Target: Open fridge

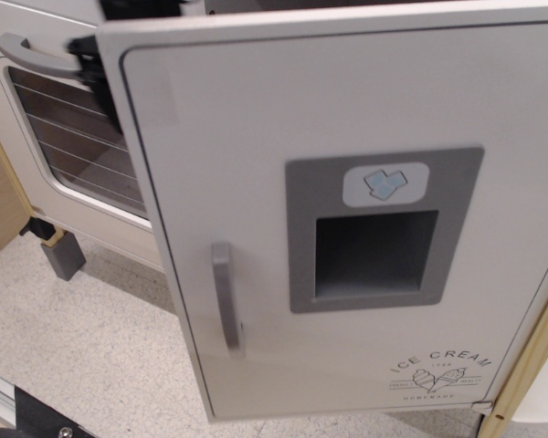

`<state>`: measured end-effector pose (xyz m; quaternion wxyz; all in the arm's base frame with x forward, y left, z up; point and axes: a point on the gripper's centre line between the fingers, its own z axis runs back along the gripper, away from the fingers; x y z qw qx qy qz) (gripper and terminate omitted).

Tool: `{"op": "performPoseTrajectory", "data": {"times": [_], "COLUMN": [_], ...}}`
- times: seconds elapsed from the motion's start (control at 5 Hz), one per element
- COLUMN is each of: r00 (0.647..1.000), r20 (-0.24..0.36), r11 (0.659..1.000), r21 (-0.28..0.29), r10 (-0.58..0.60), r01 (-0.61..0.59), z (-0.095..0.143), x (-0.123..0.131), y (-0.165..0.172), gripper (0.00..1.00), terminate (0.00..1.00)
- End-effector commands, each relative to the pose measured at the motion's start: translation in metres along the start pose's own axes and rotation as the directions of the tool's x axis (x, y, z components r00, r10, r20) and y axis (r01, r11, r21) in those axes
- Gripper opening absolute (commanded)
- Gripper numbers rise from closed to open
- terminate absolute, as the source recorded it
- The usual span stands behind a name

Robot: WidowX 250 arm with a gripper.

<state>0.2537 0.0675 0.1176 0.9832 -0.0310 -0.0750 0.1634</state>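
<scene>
The fridge (347, 228) door looks light and stiff, a hinged panel best taken by the upright grey handle (226, 297) or its free left edge. It is white, with a grey ice recess (374, 233) and an "ICE CREAM" logo (436, 369), standing ajar just right of the oven (64, 137). The gripper (89, 57) is mostly hidden behind the door's top left corner; its opening cannot be judged.

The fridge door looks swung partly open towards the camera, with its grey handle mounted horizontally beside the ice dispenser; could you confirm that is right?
Not quite. The fridge door is indeed swung partly open, but its grey handle runs vertically, not horizontally, left of the ice dispenser. The observation.image view shows this; the horizontal handle belongs to the oven door.
</scene>
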Motion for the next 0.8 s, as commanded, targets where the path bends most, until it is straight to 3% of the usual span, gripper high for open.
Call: {"op": "performPoseTrajectory", "data": {"times": [0.0,0.4,0.6], "r00": [0.995,0.977,0.969], "r20": [-0.024,-0.104,-0.092], "r11": [0.994,0.981,0.971], "r21": [-0.054,-0.083,-0.093], "r10": [-0.092,-0.184,-0.229], "r01": [0.091,0.176,0.221], "z": [0.033,0.04,0.044], "x": [-0.034,-0.065,-0.081], "y": [-0.001,-0.01,-0.01], "gripper": [1.0,1.0,1.0], "terminate": [0.0,0.0,1.0]}}
